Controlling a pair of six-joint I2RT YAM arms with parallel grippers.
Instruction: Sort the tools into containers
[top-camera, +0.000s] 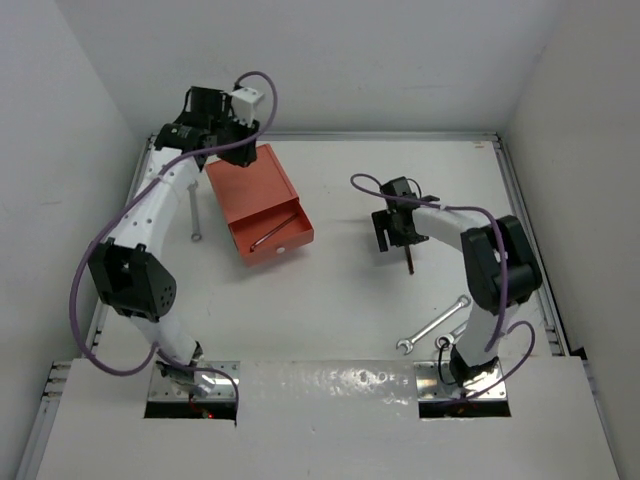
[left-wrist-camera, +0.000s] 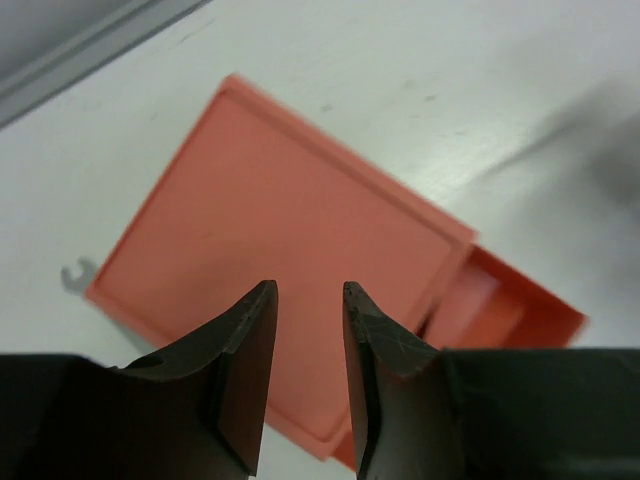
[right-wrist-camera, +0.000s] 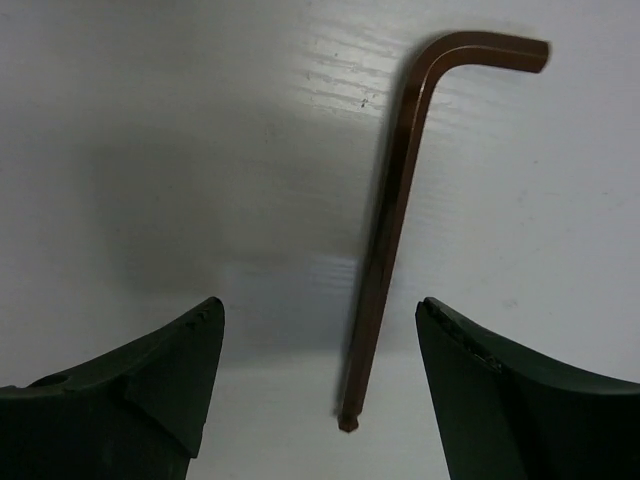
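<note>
An orange-red box (top-camera: 252, 188) lies at the back left, its drawer (top-camera: 278, 238) pulled out toward me with a white knob (top-camera: 281, 250) and a slim tool (top-camera: 271, 236) inside. My left gripper (top-camera: 238, 150) hovers over the box's far end, narrowly open with nothing between its fingers; the wrist view shows the gripper (left-wrist-camera: 308, 288) above the box lid (left-wrist-camera: 280, 230). My right gripper (right-wrist-camera: 320, 305) is wide open and straddles the long end of a reddish-brown L-shaped hex key (right-wrist-camera: 400, 200) lying flat on the table. In the top view the gripper (top-camera: 395, 240) partly covers that key (top-camera: 408, 262).
A silver wrench (top-camera: 193, 215) lies left of the box, its end visible in the left wrist view (left-wrist-camera: 72, 272). Two more wrenches (top-camera: 430, 328) (top-camera: 452, 337) lie near the right arm's base. Purple cables loop along both arms. A raised rail (top-camera: 525, 240) borders the table.
</note>
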